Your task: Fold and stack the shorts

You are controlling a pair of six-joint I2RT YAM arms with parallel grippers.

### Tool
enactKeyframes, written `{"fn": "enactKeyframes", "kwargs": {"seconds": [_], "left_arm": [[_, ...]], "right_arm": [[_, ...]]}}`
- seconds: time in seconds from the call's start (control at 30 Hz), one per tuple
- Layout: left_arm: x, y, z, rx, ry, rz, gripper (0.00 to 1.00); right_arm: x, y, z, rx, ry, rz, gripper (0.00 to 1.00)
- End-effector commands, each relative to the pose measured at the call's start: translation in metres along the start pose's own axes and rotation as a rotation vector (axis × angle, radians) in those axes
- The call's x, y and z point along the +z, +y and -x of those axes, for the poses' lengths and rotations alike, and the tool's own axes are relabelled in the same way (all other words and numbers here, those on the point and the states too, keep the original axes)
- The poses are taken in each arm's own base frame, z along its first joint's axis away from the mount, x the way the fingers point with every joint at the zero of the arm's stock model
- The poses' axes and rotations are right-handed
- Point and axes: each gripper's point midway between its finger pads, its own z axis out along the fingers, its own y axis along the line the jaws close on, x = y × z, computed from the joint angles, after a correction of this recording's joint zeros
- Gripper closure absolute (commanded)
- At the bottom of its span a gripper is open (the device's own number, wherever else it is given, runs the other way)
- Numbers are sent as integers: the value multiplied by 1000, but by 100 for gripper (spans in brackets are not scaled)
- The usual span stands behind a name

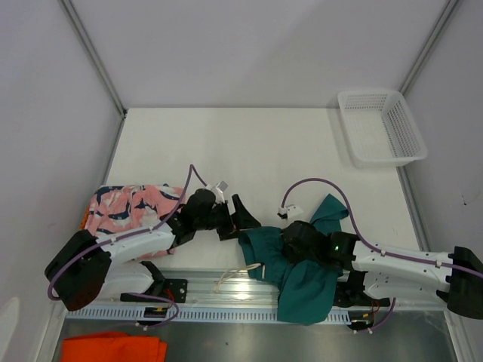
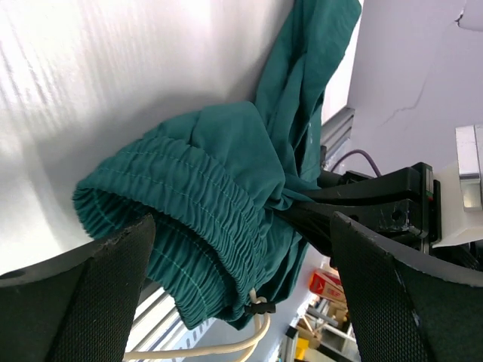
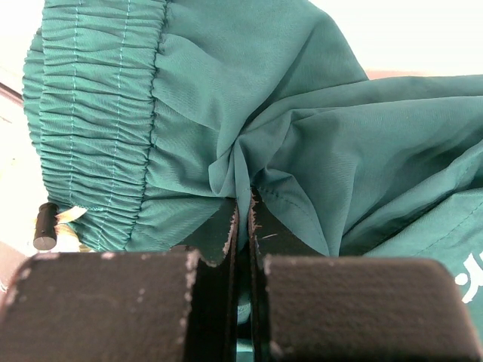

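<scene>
The teal green shorts point(image 1: 306, 283) lie crumpled at the near table edge, partly hanging over the front rail. My right gripper point(image 1: 296, 235) is shut on a fold of the teal shorts point(image 3: 317, 143) near the elastic waistband. My left gripper point(image 1: 240, 219) is open, its jaws spread wide on either side of the waistband point(image 2: 189, 204) without closing on it. The white drawstring point(image 2: 226, 348) hangs below. The pink shark shorts point(image 1: 128, 205) lie folded at the left, on top of other cloth. The blue/orange/white print shorts are hidden.
A white mesh basket point(image 1: 379, 127) stands at the back right. A plain orange cloth point(image 1: 113, 348) lies below the front rail at the left. The metal rail point(image 1: 204, 290) runs along the near edge.
</scene>
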Motion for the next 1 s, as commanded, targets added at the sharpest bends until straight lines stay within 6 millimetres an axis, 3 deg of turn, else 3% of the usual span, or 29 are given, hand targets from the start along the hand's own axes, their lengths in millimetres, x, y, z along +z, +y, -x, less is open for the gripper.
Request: {"fn": "enactKeyframes", "kwargs": {"seconds": [0.0, 0.13, 0.33, 0.47, 0.53, 0.63, 0.67, 0.73, 0.77, 0.8, 0.83, 0.87, 0.9, 0.93, 0.97], "left_arm": [[3, -18, -7, -13, 24, -80, 2], [4, -10, -8, -23, -14, -57, 2], [14, 3, -10, -69, -22, -64, 12], [26, 10, 1, -90, -92, -89, 49], [36, 11, 7, -75, -103, -86, 61], [49, 0, 12, -49, -77, -87, 93], [57, -13, 22, -19, -85, -104, 100], [60, -25, 33, 18, -111, -131, 100], [58, -51, 53, 81, -158, -189, 100], [55, -56, 60, 104, -165, -189, 100], [49, -76, 81, 176, -210, -216, 100], [35, -110, 98, 241, -257, -269, 100], [31, -107, 101, 270, -251, -209, 100], [17, -129, 125, 383, -345, -186, 100], [-9, -158, 139, 441, -424, -193, 100]], "right_arm": [[-1, -7, 0, 0, -16, -34, 100], [-2, -6, 4, 7, -31, -33, 100], [-5, 1, 11, 16, -79, -1, 100], [-5, 12, 12, -5, -111, 33, 100], [-6, 15, 13, -17, -123, 38, 100], [-8, 20, 16, -31, -144, 47, 100], [-10, 24, 16, -39, -153, 63, 100], [-12, 26, 18, -43, -172, 68, 100], [-13, 28, 21, -50, -187, 80, 100], [-15, 30, 22, -57, -196, 86, 100], [-16, 33, 26, -59, -211, 98, 100], [-19, 36, 27, -78, -221, 116, 100], [-20, 40, 28, -84, -228, 133, 100], [-21, 47, 30, -87, -243, 160, 100], [-22, 53, 28, -121, -246, 189, 98]]}}
